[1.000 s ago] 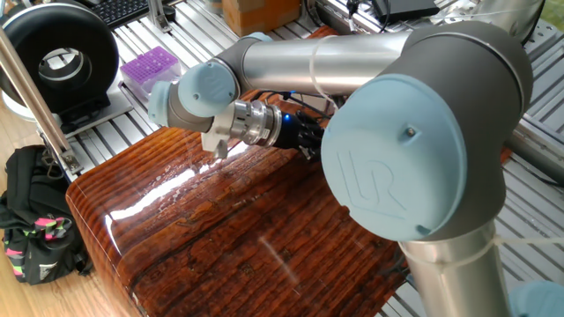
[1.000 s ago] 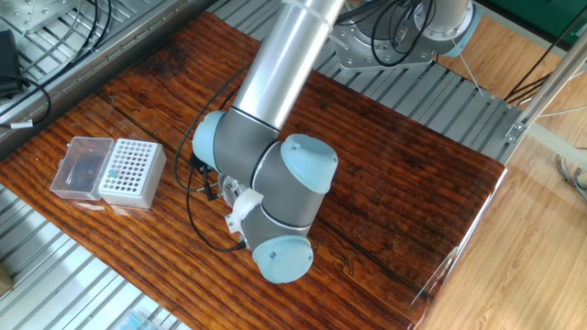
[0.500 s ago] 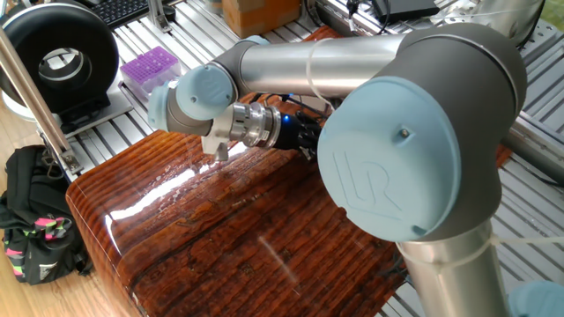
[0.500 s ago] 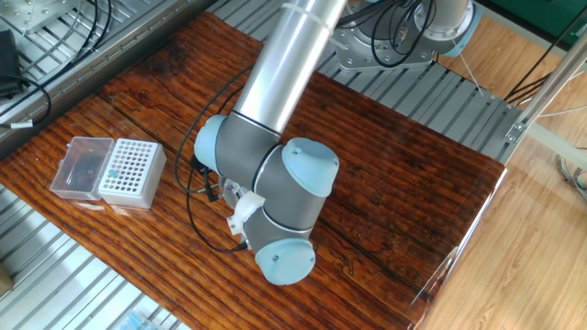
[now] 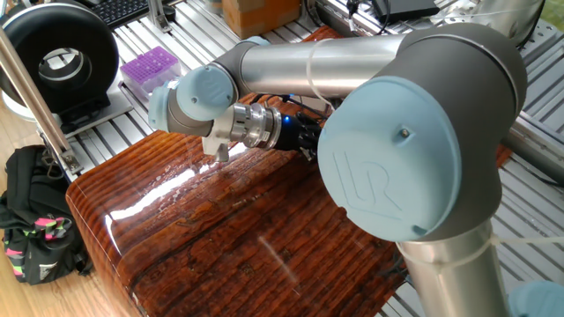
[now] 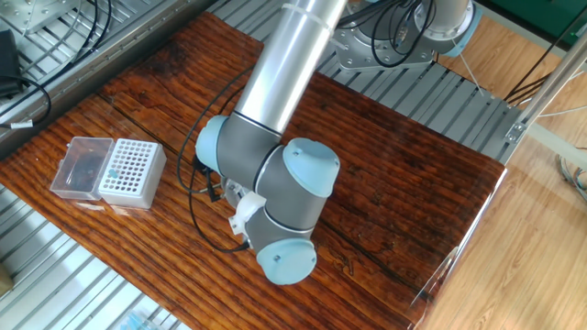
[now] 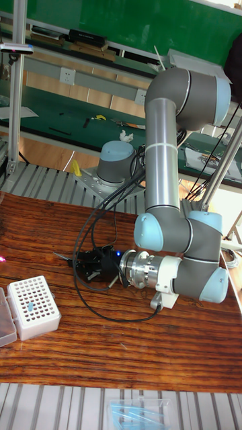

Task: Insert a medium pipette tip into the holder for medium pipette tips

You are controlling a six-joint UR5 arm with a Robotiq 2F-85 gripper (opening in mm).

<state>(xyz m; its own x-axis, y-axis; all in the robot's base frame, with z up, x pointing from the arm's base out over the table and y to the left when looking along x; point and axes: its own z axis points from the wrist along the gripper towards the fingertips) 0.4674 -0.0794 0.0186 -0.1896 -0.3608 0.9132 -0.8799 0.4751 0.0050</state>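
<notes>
The holder for medium pipette tips (image 7: 32, 306) is a white box with a hole grid near the table's left front, also seen from above (image 6: 131, 172). Its clear lid (image 6: 81, 168) lies open beside it. A small blue speck (image 7: 30, 307) sits in one hole. My gripper (image 7: 67, 257) lies level just above the table, pointing left, up and to the right of the holder and apart from it. A thin grey sliver (image 7: 59, 256) pokes out at its fingertips; I cannot tell whether it is the medium pipette tip. In both fixed views the arm hides the fingers.
A purple tip rack (image 5: 150, 70) stands on the slatted metal bench beyond the wooden table (image 6: 394, 183). A black round device (image 5: 62, 57) sits left of the rack. A black bag (image 5: 35, 220) lies off the table's left end. A loose black cable (image 7: 87, 282) loops beside the gripper.
The arm's wrist and elbow joints have crept a few pixels sideways over the second. The holder and lid have not moved.
</notes>
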